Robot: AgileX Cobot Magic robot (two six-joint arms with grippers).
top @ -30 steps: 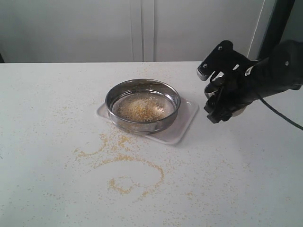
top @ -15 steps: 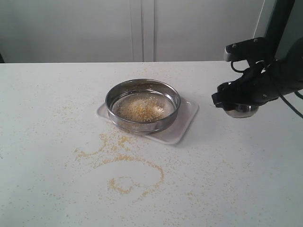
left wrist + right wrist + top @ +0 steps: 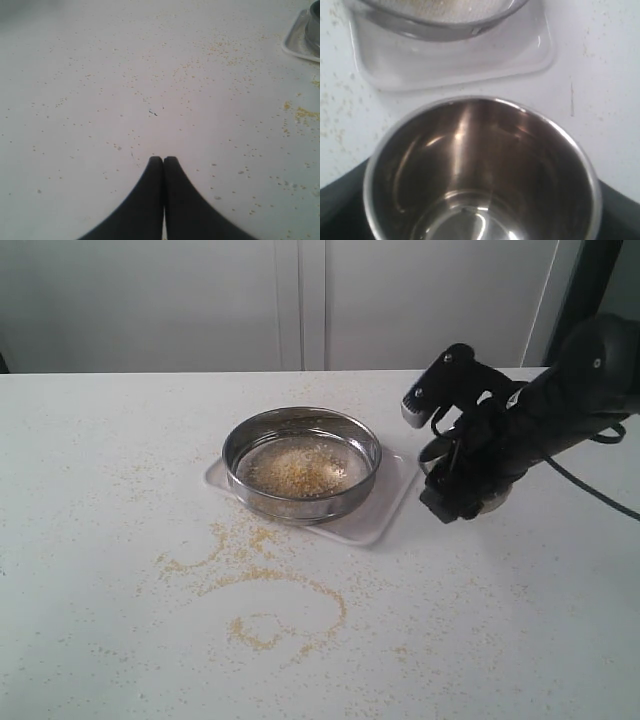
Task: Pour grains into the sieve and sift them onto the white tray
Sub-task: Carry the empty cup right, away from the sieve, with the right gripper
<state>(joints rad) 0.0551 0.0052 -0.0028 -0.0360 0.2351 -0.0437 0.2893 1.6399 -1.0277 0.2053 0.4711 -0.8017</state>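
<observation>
Exterior view: the sieve [image 3: 290, 502], with grains [image 3: 300, 468] inside, stands on the white tray [image 3: 388, 508] at mid-desk [image 3: 120, 620]. The right hand [image 3: 455, 490], angled down just right of the tray, hides its load.

Left wrist view: the left hand [image 3: 163, 161] is fully closed on nothing. Only a corner of the tray shows.

Right wrist view: the right hand grips a steel cup [image 3: 480, 170]. The sieve is cut off.

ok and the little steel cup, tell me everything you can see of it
The steel cup is a small round vessel of shiny, mirror-like metal with a thin rim. Its inside looks empty, showing only reflections. It is clamped between the dark fingers of the right gripper, one on each side. It is beside the white tray, close to its edge but apart from it. In the exterior view the arm hides nearly all of it, so its tilt is hard to judge.
</observation>
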